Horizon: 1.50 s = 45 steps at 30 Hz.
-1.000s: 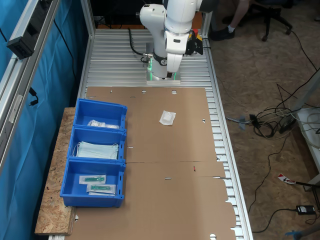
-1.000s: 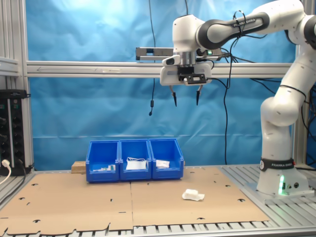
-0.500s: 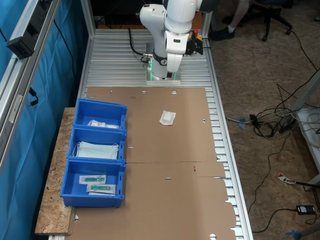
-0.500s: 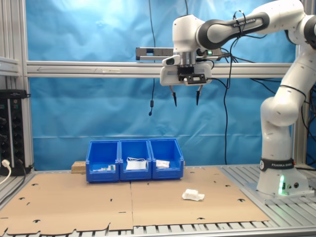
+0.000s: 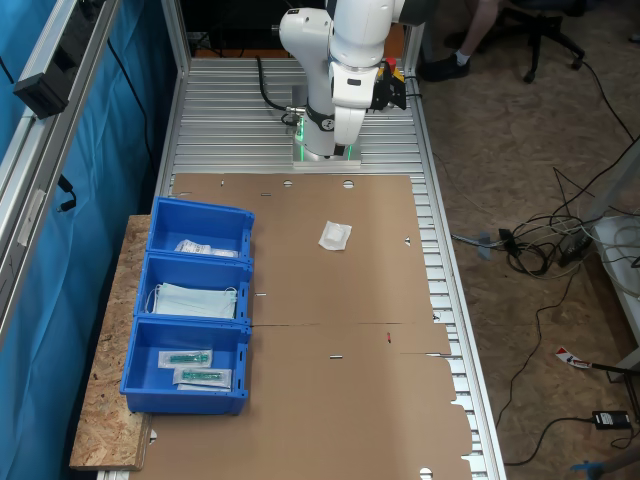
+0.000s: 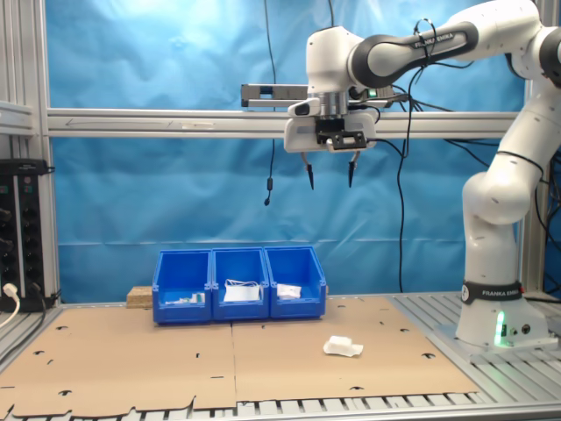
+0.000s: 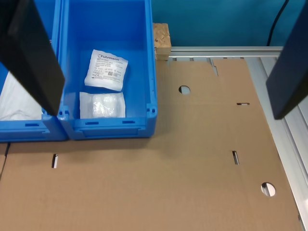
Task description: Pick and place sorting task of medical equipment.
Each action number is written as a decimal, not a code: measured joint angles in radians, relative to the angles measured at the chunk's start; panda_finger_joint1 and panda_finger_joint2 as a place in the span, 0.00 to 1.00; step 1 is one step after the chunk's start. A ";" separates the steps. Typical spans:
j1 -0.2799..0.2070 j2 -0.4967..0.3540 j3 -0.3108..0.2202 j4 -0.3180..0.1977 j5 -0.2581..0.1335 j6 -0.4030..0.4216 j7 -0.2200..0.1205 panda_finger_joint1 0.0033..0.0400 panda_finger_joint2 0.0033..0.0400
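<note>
**A:** Item one?

**B:** Sealed white packet [image 5: 335,235], small, flat, roughly square, slightly crinkled. It lies alone on the brown cardboard sheet [image 5: 330,400] covering the table, nearer the edge where the robot's base [image 5: 325,150] is bolted than the far end, and well apart from the bins. In the second exterior view it shows as a low pale lump [image 6: 343,347] on the cardboard.

**B:** Handling, by my judgement: very light, soft, pliable film over a padded fill, likely a little slippery. Not fragile, but it will buckle instead of resisting. Best taken across its puffed middle, or across one crimped edge, with the fingers coming straight down so the film bunches between them.

**A:** Surroundings?

**B:** Three blue bins in a row along one long edge of the table. The end bin [image 5: 200,232] nearest the base holds two similar white packets [image 7: 106,70], the probable destination. The middle bin [image 5: 195,295] holds light-blue masks. The third bin [image 5: 188,365] holds clear packets with green contents.

**A:** Gripper?

**B:** Gripper [image 6: 330,171] hangs high above the table, pointing down, fingers [image 6: 308,174] spread wide with nothing between them. It is far from the packet; a descent is needed first.
</note>
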<state>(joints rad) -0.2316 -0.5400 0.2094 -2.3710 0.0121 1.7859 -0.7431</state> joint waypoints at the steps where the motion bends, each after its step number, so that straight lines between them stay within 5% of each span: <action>1: 0.003 0.001 -0.002 -0.001 0.000 0.002 0.000 1.00 1.00; 12: 0.084 0.011 -0.049 -0.083 0.000 0.120 0.000 1.00 1.00; 31: 0.124 0.147 -0.078 -0.406 0.000 0.563 0.000 1.00 1.00; 45: 0.126 0.312 -0.081 -0.464 0.000 0.785 0.000 1.00 1.00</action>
<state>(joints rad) -0.1060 -0.2280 0.1285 -2.8351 0.0122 2.5708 -0.7432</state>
